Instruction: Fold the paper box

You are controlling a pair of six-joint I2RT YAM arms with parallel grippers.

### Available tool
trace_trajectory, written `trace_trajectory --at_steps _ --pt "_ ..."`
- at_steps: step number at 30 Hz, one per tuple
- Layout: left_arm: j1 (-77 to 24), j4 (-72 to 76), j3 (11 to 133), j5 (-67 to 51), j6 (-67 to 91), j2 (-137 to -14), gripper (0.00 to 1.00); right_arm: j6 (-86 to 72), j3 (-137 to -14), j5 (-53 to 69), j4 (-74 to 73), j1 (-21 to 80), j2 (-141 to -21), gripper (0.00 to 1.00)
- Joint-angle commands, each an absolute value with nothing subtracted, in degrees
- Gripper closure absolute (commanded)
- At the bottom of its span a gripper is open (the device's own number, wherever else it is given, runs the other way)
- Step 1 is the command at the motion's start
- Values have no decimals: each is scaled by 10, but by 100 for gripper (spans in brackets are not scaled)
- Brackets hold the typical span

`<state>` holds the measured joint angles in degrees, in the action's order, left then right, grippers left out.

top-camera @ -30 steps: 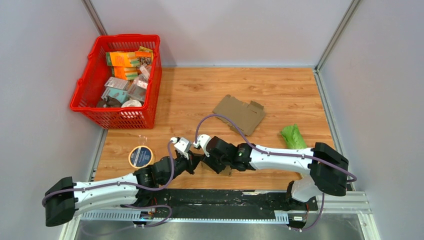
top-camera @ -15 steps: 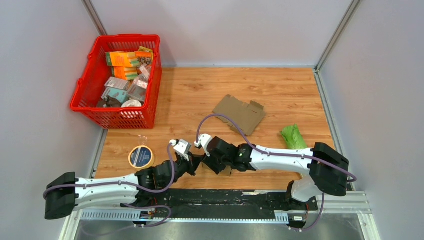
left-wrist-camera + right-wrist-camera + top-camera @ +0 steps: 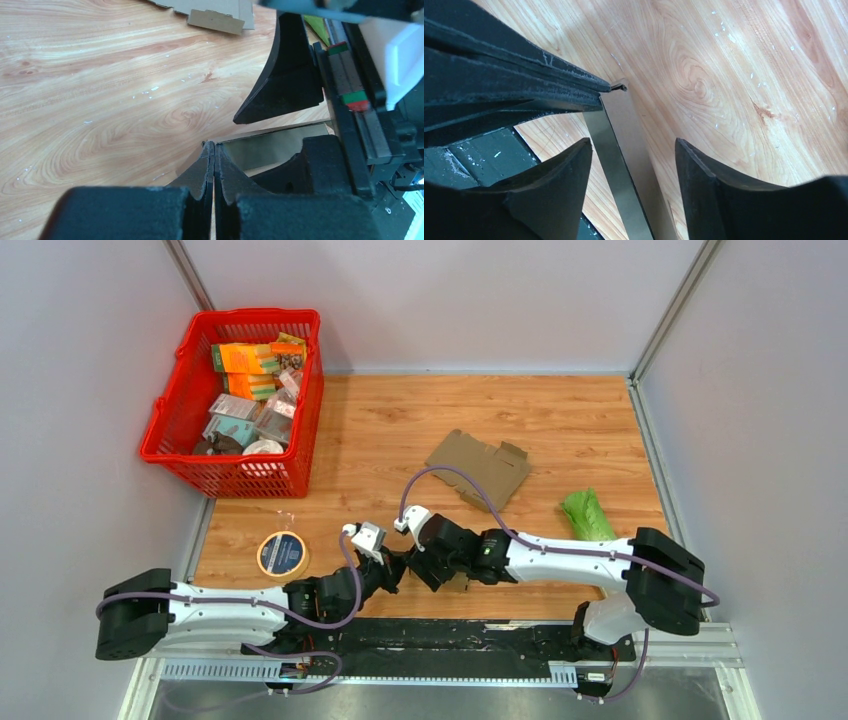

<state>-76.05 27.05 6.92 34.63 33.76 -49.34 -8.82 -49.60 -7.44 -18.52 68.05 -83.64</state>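
The paper box (image 3: 457, 583) is a thin brown cardboard piece near the table's front edge, mostly hidden under the two wrists in the top view. My left gripper (image 3: 214, 146) is shut on one corner of its raised panel (image 3: 267, 147). In the right wrist view that panel (image 3: 621, 145) stands on edge between the spread fingers of my right gripper (image 3: 631, 147), which is open and touches it on neither side. The left gripper's fingertips (image 3: 594, 92) pinch the panel's top corner. In the top view both grippers, left (image 3: 393, 567) and right (image 3: 420, 565), meet tip to tip.
A second flat cardboard sheet (image 3: 480, 468) lies mid-table. A red basket (image 3: 160, 435) full of packets stands at the back left. A roll of tape (image 3: 282, 553) lies front left, a green leafy item (image 3: 586, 514) at the right. Grey walls enclose the table.
The right gripper's jaws have spread wider around the panel. The left gripper has barely moved, its grip on the corner unchanged.
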Motion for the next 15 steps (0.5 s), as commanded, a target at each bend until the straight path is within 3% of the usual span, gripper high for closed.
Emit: trace_trajectory --at_steps 1,7,10,14,15 --pt "-773 177 48 343 359 -526 100 -114 -485 -92 -170 678 -792 31" --pt "-775 156 48 346 359 -507 100 -204 -508 -123 -277 679 -710 18" --pt "-774 139 54 345 358 -497 100 -292 -547 -149 -404 672 -668 9" --pt "-776 130 59 346 355 -485 100 -356 -549 -106 -523 647 -629 12" --pt "-775 129 60 347 354 -482 100 -355 -535 -91 -514 630 -607 19"
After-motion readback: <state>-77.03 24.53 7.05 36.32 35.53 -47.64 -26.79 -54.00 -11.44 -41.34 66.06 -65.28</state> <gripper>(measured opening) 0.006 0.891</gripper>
